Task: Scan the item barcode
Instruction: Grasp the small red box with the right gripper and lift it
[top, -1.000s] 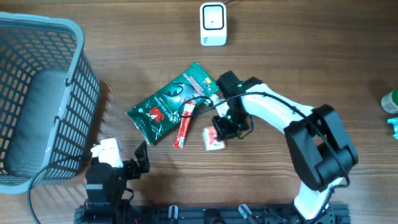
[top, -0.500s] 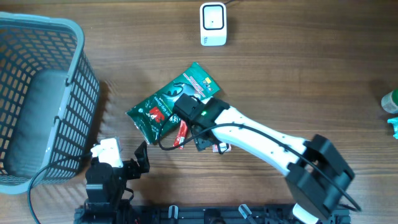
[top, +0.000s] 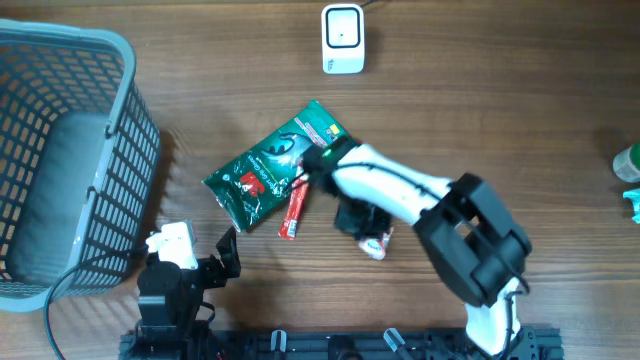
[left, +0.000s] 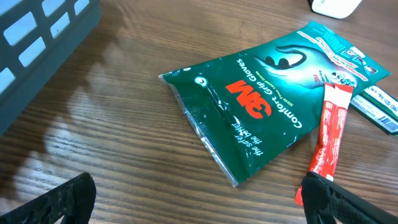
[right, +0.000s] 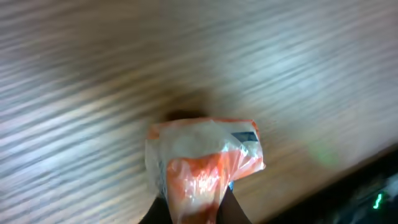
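My right gripper (right: 196, 211) is shut on a small orange-and-white plastic packet (right: 202, 162), held just above the wooden table. From overhead the packet (top: 375, 243) shows under the right wrist, below and right of the green pouch. The white barcode scanner (top: 342, 38) stands at the table's far edge, well away from the packet. No barcode is readable in the blurred right wrist view. My left gripper (left: 199, 205) rests open and holds nothing at the near left (top: 228, 250).
A green 3M glove pouch (top: 275, 165) lies mid-table with a red stick sachet (top: 296, 205) beside it; both also appear in the left wrist view, pouch (left: 267, 99) and sachet (left: 329, 137). A grey basket (top: 60, 150) fills the left side. Green and teal objects (top: 630, 165) sit at the right edge.
The right gripper opened and shut again on the packet, and the arm swung about; the packet now sits slightly lower right than before. The left arm has not moved.
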